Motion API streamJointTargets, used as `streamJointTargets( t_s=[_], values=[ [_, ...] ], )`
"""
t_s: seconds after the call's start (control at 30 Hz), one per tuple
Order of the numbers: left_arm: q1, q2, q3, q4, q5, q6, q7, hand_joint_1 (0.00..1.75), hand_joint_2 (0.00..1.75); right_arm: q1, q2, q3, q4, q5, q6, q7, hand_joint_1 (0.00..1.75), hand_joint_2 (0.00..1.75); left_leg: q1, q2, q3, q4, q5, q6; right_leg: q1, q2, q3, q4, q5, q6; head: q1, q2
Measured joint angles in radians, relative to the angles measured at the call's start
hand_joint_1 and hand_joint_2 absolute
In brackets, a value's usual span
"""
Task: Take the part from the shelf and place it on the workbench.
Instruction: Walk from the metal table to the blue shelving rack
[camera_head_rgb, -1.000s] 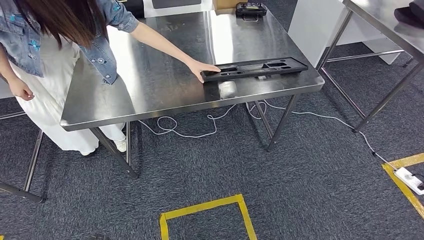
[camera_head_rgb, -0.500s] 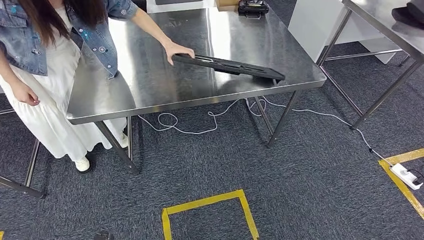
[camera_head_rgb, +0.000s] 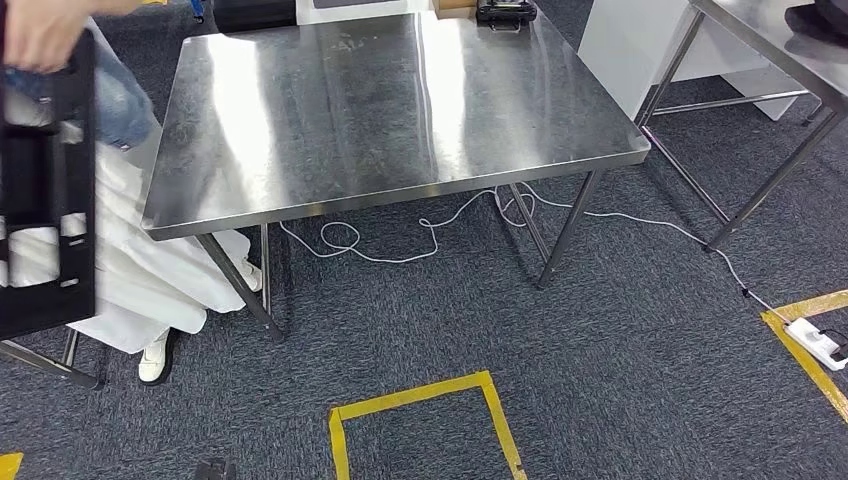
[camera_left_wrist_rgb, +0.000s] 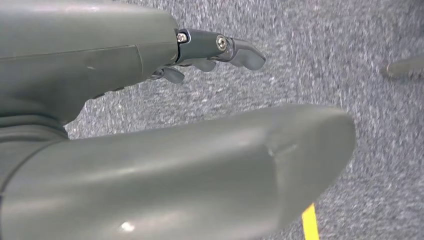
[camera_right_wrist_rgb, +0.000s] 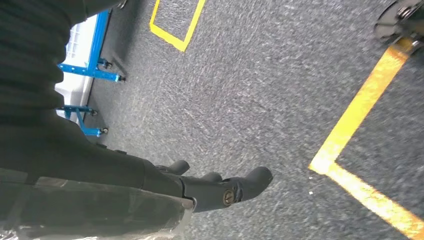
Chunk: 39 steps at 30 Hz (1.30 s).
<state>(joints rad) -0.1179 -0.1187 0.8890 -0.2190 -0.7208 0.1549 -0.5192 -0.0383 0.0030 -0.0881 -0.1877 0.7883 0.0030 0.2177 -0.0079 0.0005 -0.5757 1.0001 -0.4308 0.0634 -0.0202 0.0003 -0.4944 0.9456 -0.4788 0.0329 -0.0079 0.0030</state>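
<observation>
The black part (camera_head_rgb: 45, 190), a long flat plastic frame with cutouts, hangs upright at the far left of the head view. A person's hand (camera_head_rgb: 40, 30) holds it by its upper end, beside the steel workbench (camera_head_rgb: 400, 100). My left hand (camera_left_wrist_rgb: 165, 160) hangs over the grey carpet with its fingers (camera_left_wrist_rgb: 235, 50) stretched out and nothing in it. My right hand (camera_right_wrist_rgb: 215, 190) also hangs above the carpet, fingers loosely apart and empty.
The person in a white skirt (camera_head_rgb: 140, 270) stands at the bench's left corner. A black device (camera_head_rgb: 505, 12) sits at the bench's far edge. A white cable (camera_head_rgb: 400, 255) runs under it to a power strip (camera_head_rgb: 820, 345). A second steel table (camera_head_rgb: 770, 40) stands right; yellow tape (camera_head_rgb: 420, 415) marks the floor.
The person lifted the black part off the workbench's right front area and carried it away to the left, where it now hangs upright. The camera view shifted slightly.
</observation>
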Motion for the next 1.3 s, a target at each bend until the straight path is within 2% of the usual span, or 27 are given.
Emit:
streamJointTargets(
  t_s=[0.1,0.13,0.17,0.23,0.27,0.3,0.33,0.4,0.43,0.47,0.5,0.53,0.57,0.6,0.67,0.73,0.77,0.8,0.83,0.9,0.97,1.0,1.03,1.1,1.17,1.23,1.3],
  values=[
    [-0.006,-0.002,-0.004,0.000,-0.006,0.000,0.009,0.00,0.00,0.001,0.001,-0.009,0.000,-0.005,0.001,0.008,0.00,1.75,0.004,0.002,0.014,-0.033,0.024,0.014,0.003,0.001,0.003,-0.007,0.008,0.008,0.000,0.000],
    [-0.009,-0.004,-0.005,0.000,-0.008,-0.001,0.012,0.00,0.00,0.001,0.002,-0.013,0.000,-0.007,0.001,0.011,0.00,1.75,0.008,0.006,0.026,-0.056,0.037,0.020,0.006,0.001,-0.005,0.007,-0.001,0.008,0.001,0.000],
    [-0.012,-0.005,-0.006,0.000,-0.010,-0.002,0.015,0.00,0.00,0.000,0.003,-0.016,0.000,-0.009,0.001,0.013,0.00,1.75,0.013,0.011,0.035,-0.077,0.047,0.023,0.008,0.001,-0.025,0.044,-0.019,0.006,0.002,0.000],
    [-0.017,-0.008,-0.008,0.000,-0.012,-0.003,0.019,0.00,0.00,0.000,0.002,-0.021,0.000,-0.012,0.001,0.017,0.00,1.75,0.019,0.022,0.039,-0.091,0.054,0.022,0.000,0.001,-0.097,0.173,-0.070,0.006,0.002,0.000],
    [-0.019,-0.009,-0.009,0.000,-0.012,-0.005,0.020,0.00,0.00,0.001,0.000,-0.024,0.000,-0.013,0.002,0.018,0.00,1.75,0.022,0.028,0.037,-0.090,0.054,0.019,-0.007,0.001,-0.132,0.234,-0.087,0.013,0.002,0.000],
    [-0.019,-0.010,-0.010,0.000,-0.012,-0.006,0.020,0.00,0.00,0.003,-0.002,-0.027,0.001,-0.014,0.002,0.019,0.00,1.75,0.025,0.034,0.036,-0.089,0.053,0.012,-0.015,0.000,-0.152,0.264,-0.089,0.024,0.002,0.000],
    [-0.019,-0.011,-0.012,0.000,-0.012,-0.008,0.020,0.00,0.00,0.004,-0.004,-0.030,0.001,-0.016,0.002,0.020,0.00,1.75,0.031,0.041,0.036,-0.086,0.050,0.002,-0.023,-0.002,-0.152,0.255,-0.076,0.040,0.002,0.000],
    [-0.019,-0.014,-0.015,0.001,-0.012,-0.010,0.019,0.00,0.00,0.006,-0.006,-0.036,0.001,-0.017,0.002,0.020,0.00,1.75,0.048,0.057,0.029,-0.062,0.037,-0.028,-0.041,-0.028,-0.100,0.137,-0.019,0.081,0.003,0.000],
    [-0.019,-0.011,-0.016,0.001,-0.012,-0.010,0.018,0.00,0.00,0.004,-0.002,-0.037,0.001,-0.017,0.002,0.020,0.00,1.75,0.054,0.065,0.022,-0.043,0.027,-0.045,-0.046,-0.046,-0.077,0.084,0.005,0.093,0.006,0.000],
    [-0.020,-0.011,-0.017,0.001,-0.012,-0.010,0.018,0.00,0.00,0.002,-0.001,-0.039,0.001,-0.018,0.001,0.020,0.00,1.75,0.056,0.074,0.014,-0.024,0.016,-0.061,-0.047,-0.057,-0.064,0.054,0.018,0.090,0.008,0.000],
    [-0.020,-0.009,-0.018,0.001,-0.012,-0.010,0.017,0.00,0.00,0.000,0.002,-0.039,0.001,-0.018,0.001,0.020,0.00,1.75,0.056,0.082,0.009,-0.009,0.007,-0.072,-0.046,-0.061,-0.064,0.050,0.020,0.077,0.009,0.000],
    [-0.020,-0.008,-0.019,0.001,-0.012,-0.010,0.016,0.00,0.00,0.000,0.003,-0.040,0.001,-0.018,0.001,0.020,0.00,1.75,0.056,0.089,0.008,-0.002,0.002,-0.078,-0.042,-0.049,-0.072,0.060,0.019,0.059,0.009,0.000],
    [-0.020,-0.010,-0.020,0.001,-0.012,-0.010,0.015,0.00,0.00,0.001,0.001,-0.042,0.002,-0.018,0.001,0.020,0.00,1.75,0.060,0.096,0.010,0.002,0.000,-0.082,-0.040,-0.036,-0.077,0.068,0.017,0.042,0.006,0.000],
    [-0.021,-0.010,-0.021,0.001,-0.012,-0.011,0.014,0.00,0.00,0.002,0.002,-0.043,0.002,-0.019,0.002,0.020,0.00,1.75,0.065,0.095,0.011,0.006,-0.007,-0.084,-0.039,-0.026,-0.081,0.072,0.017,0.032,0.004,0.000],
    [-0.022,-0.011,-0.022,0.002,-0.012,-0.014,0.016,0.00,0.00,0.005,0.002,-0.045,0.002,-0.021,0.002,0.020,0.00,1.75,0.072,0.064,-0.005,0.057,-0.056,-0.084,-0.034,-0.006,-0.086,0.076,0.020,0.019,0.001,0.000],
    [-0.023,-0.010,-0.023,0.002,-0.013,-0.018,0.023,0.00,0.00,0.005,0.003,-0.047,0.003,-0.024,0.001,0.022,0.00,1.75,0.066,0.023,-0.056,0.188,-0.141,-0.076,-0.025,0.014,-0.092,0.076,0.025,0.008,-0.002,0.000],
    [-0.023,-0.010,-0.023,0.002,-0.013,-0.020,0.029,0.00,0.00,0.005,0.004,-0.049,0.003,-0.026,0.001,0.024,0.00,1.75,0.059,0.013,-0.086,0.259,-0.174,-0.069,-0.019,0.026,-0.095,0.076,0.028,0.003,-0.003,0.000],
    [-0.023,-0.010,-0.023,0.002,-0.014,-0.022,0.035,0.00,0.00,0.005,0.006,-0.050,0.003,-0.028,0.001,0.026,0.00,1.75,0.052,0.009,-0.105,0.304,-0.188,-0.060,-0.011,0.038,-0.098,0.076,0.030,-0.001,-0.004,0.000],
    [-0.023,-0.010,-0.024,0.002,-0.014,-0.024,0.042,0.00,0.00,0.005,0.007,-0.053,0.003,-0.029,0.001,0.029,0.00,1.75,0.043,0.006,-0.106,0.310,-0.182,-0.046,-0.003,0.051,-0.100,0.076,0.033,-0.004,-0.003,0.000],
    [-0.025,-0.010,-0.026,0.002,-0.017,-0.028,0.052,0.00,0.00,0.005,0.008,-0.057,0.003,-0.032,0.002,0.032,0.00,1.75,0.020,-0.017,-0.053,0.212,-0.121,-0.002,0.013,0.080,-0.099,0.075,0.037,-0.012,-0.003,0.000],
    [-0.029,-0.005,-0.028,0.001,-0.020,-0.030,0.060,0.00,0.00,0.003,0.014,-0.062,0.003,-0.034,0.002,0.034,0.00,1.75,0.002,-0.068,0.003,0.097,-0.071,0.049,0.016,0.104,-0.101,0.074,0.044,-0.017,0.006,0.000],
    [-0.030,-0.002,-0.029,0.000,-0.021,-0.030,0.062,0.00,0.00,0.001,0.020,-0.064,0.003,-0.034,0.004,0.035,0.00,1.75,-0.006,-0.087,0.014,0.071,-0.061,0.064,0.012,0.115,-0.105,0.072,0.049,-0.016,0.010,0.000],
    [-0.031,0.001,-0.029,0.000,-0.022,-0.030,0.064,0.00,0.00,0.000,0.023,-0.066,0.004,-0.035,0.005,0.036,0.00,1.75,-0.010,-0.095,0.016,0.063,-0.058,0.071,0.004,0.126,-0.109,0.070,0.054,-0.012,0.011,0.000],
    [-0.036,0.001,-0.030,-0.002,-0.023,-0.031,0.066,0.00,0.00,0.000,0.029,-0.068,0.004,-0.036,0.008,0.036,0.00,1.75,-0.016,-0.074,0.032,0.024,-0.038,0.074,0.004,0.147,-0.113,0.057,0.067,0.001,0.003,0.000],
    [-0.041,-0.002,-0.031,-0.003,-0.025,-0.034,0.066,0.00,0.00,0.003,0.030,-0.070,0.005,-0.038,0.011,0.037,0.00,1.75,-0.012,-0.045,0.057,-0.038,-0.009,0.068,0.015,0.105,-0.127,0.072,0.056,0.004,0.002,0.000],
    [-0.043,-0.006,-0.031,-0.003,-0.026,-0.037,0.067,0.00,0.00,0.001,0.026,-0.072,0.006,-0.041,0.015,0.037,0.00,1.75,-0.008,-0.013,0.065,-0.068,0.009,0.055,0.016,0.037,-0.173,0.167,0.003,0.000,0.007,0.000],
    [-0.042,-0.010,-0.032,-0.002,-0.027,-0.038,0.068,0.00,0.00,-0.002,0.020,-0.076,0.006,-0.044,0.017,0.037,0.00,1.75,-0.007,0.021,0.059,-0.070,0.012,0.044,0.008,0.014,-0.220,0.279,-0.045,0.009,0.009,0.000]
  ],
)
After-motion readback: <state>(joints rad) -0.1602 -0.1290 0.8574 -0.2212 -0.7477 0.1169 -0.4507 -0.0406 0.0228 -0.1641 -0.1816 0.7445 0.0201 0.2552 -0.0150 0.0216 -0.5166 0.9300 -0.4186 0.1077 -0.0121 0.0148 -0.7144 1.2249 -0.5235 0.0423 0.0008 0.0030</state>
